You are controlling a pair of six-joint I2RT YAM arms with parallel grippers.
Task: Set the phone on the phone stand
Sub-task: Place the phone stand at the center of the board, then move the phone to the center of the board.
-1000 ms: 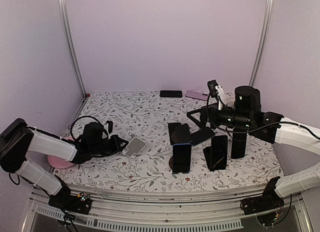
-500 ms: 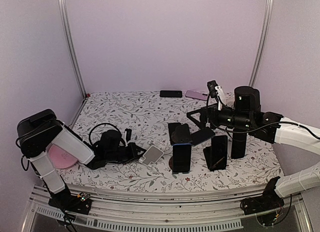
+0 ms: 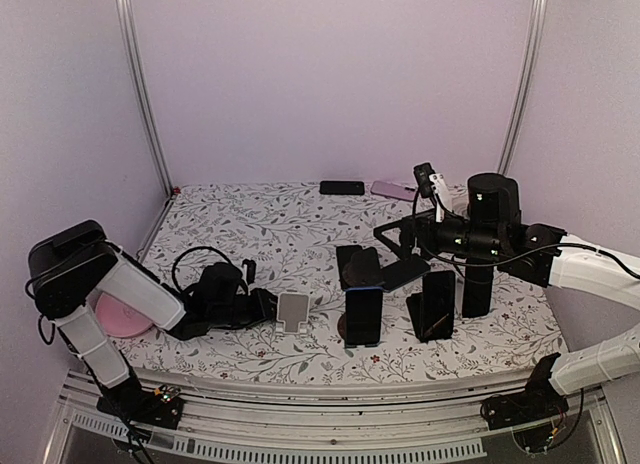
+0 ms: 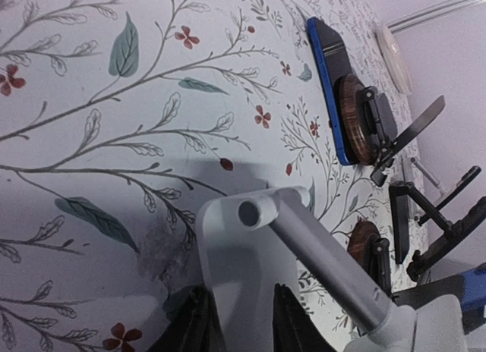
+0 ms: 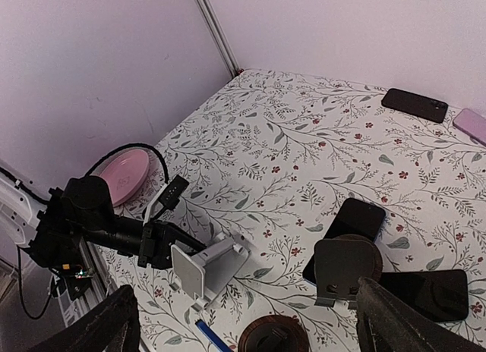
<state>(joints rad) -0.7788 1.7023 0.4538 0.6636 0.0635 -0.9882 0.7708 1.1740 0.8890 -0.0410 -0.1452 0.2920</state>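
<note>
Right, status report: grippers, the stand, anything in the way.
Left gripper at base of white stand, grip unclear. Right gripper open, empty. White stand upright, no phone on it. Black phone flat at far edge; dark stands crowd the middle.

A white phone stand (image 4: 250, 268) rests on the floral bench (image 4: 114, 139), flanked by the end effector (image 4: 243, 310). Beyond it, a blue-edged phone (image 4: 328, 86) stands propped.

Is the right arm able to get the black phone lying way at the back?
Probably yes. The right gripper hangs open above the stands, and the black phone lies flat behind them with nothing on top.
</note>
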